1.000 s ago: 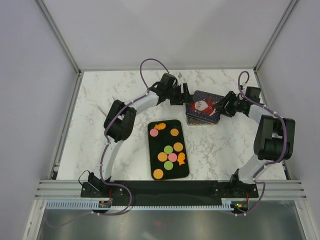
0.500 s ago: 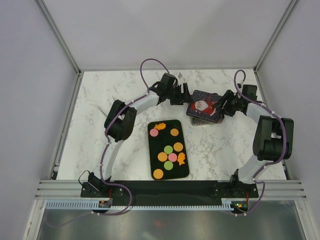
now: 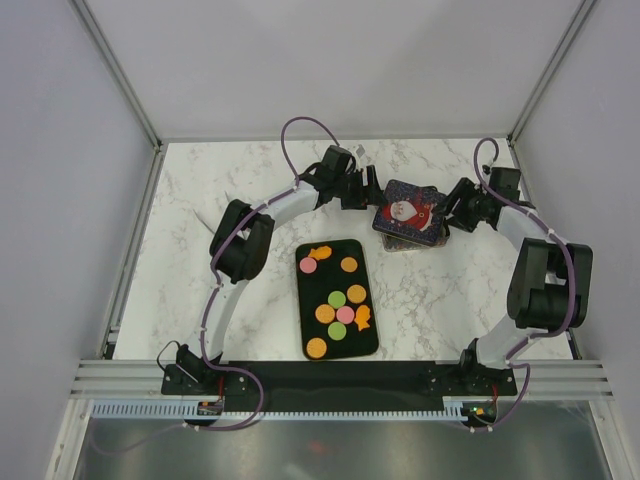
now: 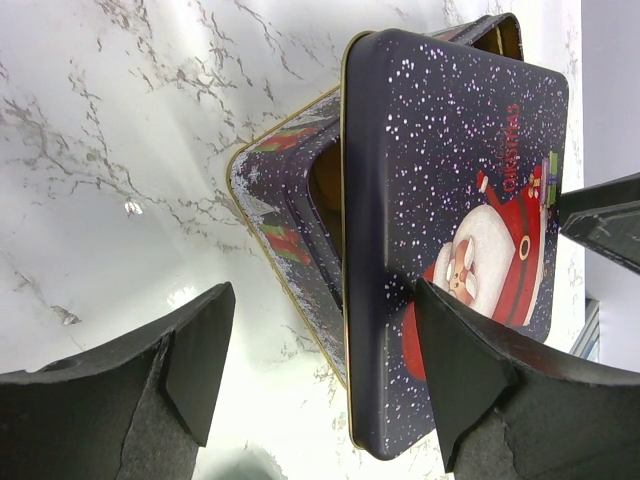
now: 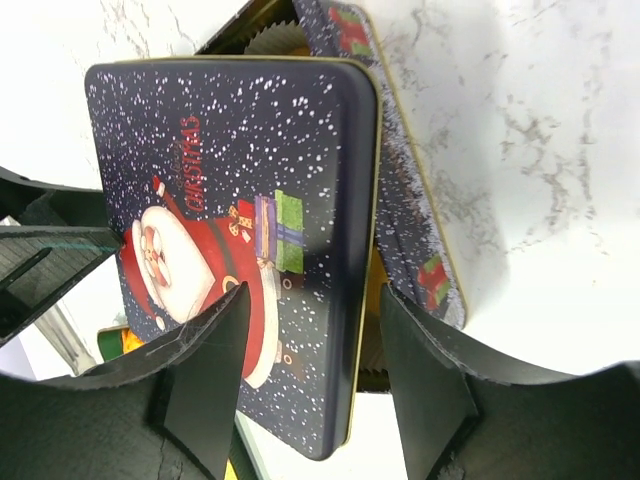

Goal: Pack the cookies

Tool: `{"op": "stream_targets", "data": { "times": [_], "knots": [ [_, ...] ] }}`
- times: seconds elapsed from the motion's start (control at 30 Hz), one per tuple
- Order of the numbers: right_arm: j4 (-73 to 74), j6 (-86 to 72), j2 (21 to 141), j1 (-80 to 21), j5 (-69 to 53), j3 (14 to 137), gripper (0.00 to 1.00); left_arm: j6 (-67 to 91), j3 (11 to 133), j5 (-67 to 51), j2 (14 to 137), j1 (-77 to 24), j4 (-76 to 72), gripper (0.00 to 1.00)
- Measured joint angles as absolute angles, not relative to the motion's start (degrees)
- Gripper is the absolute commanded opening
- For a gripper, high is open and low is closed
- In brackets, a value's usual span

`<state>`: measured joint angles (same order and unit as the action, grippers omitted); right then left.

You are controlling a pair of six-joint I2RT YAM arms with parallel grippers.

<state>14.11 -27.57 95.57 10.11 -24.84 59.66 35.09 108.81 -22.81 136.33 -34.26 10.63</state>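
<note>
The cookies (image 3: 337,300) lie on a black tray (image 3: 371,346): round orange, pink and green pieces and two orange fancy-shaped ones. The Santa lid (image 3: 408,212) rests askew over its tin base (image 3: 399,245), leaving gaps into the tin. My left gripper (image 3: 372,200) is open at the lid's left side. One of its fingers (image 4: 470,380) is over the lid (image 4: 450,150) and the other stands well clear of the base (image 4: 285,210). My right gripper (image 3: 447,215) is open and straddles the lid's right edge (image 5: 362,250) without pinching it.
The tin sits at the back middle of the marble table (image 3: 200,300), with the tray in front of it. Grey walls close in the table on three sides. A ruffled paper liner (image 5: 268,38) shows inside the tin.
The right gripper's jaws have widened a little and its wrist has shifted slightly right and back. The lid has settled a touch further back. The left arm has not moved.
</note>
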Motion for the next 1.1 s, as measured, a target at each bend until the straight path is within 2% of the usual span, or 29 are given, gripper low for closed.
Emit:
{"op": "stream_targets", "data": {
  "times": [0.27,1.1],
  "knots": [
    [14.22,-26.30,93.69,10.52,-22.55,59.70,0.78,35.11,108.81,-22.81,136.33,-34.26,10.63,0.79],
    [3.57,-30.11,94.78,4.32,-15.68,55.66,0.80,36.60,109.10,-20.82,136.33,-34.11,10.87,0.79]
  ]
}}
